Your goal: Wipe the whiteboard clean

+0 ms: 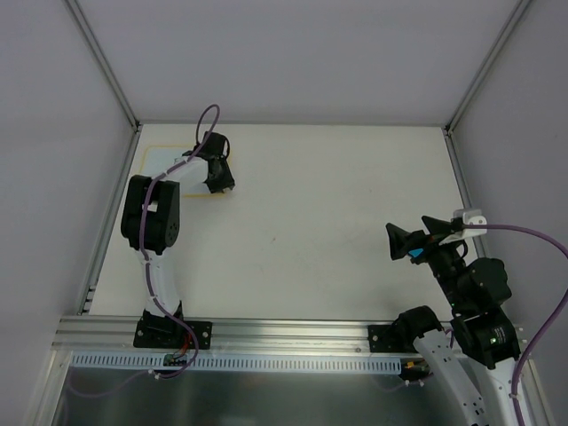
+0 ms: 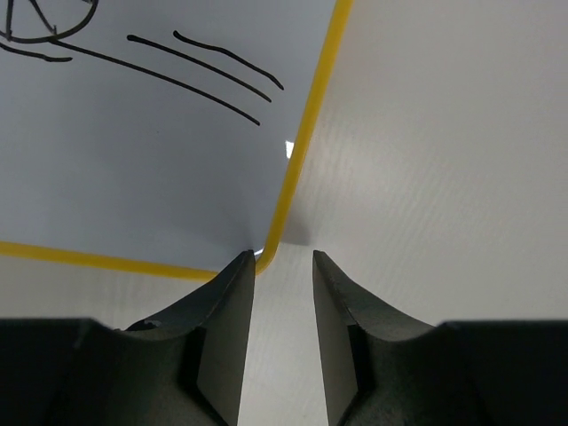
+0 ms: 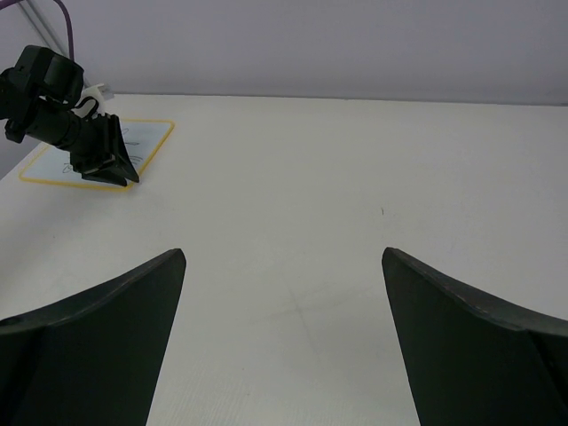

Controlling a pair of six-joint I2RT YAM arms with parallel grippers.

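Shows one whiteboard (image 1: 164,160) lying flat in the far left corner of the table (image 1: 337,204), yellow-edged, bearing three long black strokes beside part of a round sketch. Counts two arms, one gripper apiece. Places the left gripper (image 2: 282,257) at the board's near right corner, two fingers slightly spread, pinching nothing, the rounded corner just beside the left fingertip. Places the right gripper (image 3: 284,257) well apart at the near right, above the table, two fingers spread wide with nothing between.

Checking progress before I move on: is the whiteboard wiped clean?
No, black sketch lines show plainly on the whiteboard in the left wrist view.
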